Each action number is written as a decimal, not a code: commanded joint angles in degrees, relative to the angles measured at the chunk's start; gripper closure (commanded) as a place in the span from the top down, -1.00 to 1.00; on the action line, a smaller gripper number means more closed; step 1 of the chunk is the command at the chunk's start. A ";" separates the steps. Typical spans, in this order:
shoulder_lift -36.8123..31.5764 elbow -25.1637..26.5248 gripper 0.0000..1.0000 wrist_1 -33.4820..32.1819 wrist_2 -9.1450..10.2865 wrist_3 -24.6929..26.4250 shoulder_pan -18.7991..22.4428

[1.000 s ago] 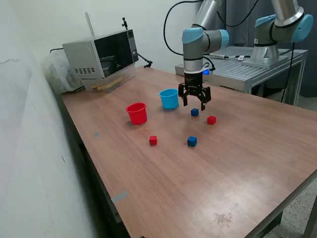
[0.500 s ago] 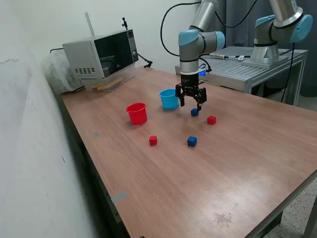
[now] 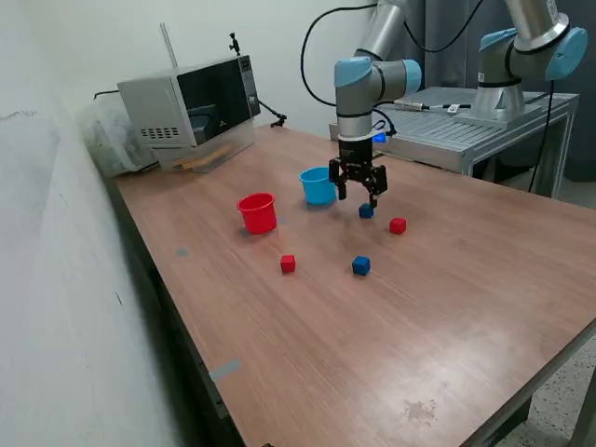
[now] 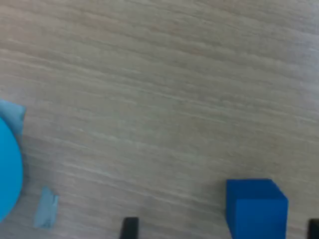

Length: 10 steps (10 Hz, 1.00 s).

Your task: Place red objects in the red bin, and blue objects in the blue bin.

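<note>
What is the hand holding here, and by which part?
Nothing. The hand is open and empty above the table, with a blue cube lying free below it.

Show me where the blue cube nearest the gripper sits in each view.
Exterior view: the blue cube lies on the table just below the open gripper, to the exterior view's right of the blue cup.
Wrist view: the same cube shows close up on the wood.
Shared landmark: the blue cup.
</note>
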 commanded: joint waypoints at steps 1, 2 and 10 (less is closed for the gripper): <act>-0.16 0.65 -1.00 0.04 0.09 0.00 0.65; -0.17 1.00 -1.00 -0.04 0.09 0.09 0.74; -2.52 1.53 -1.00 0.57 -0.61 0.09 0.66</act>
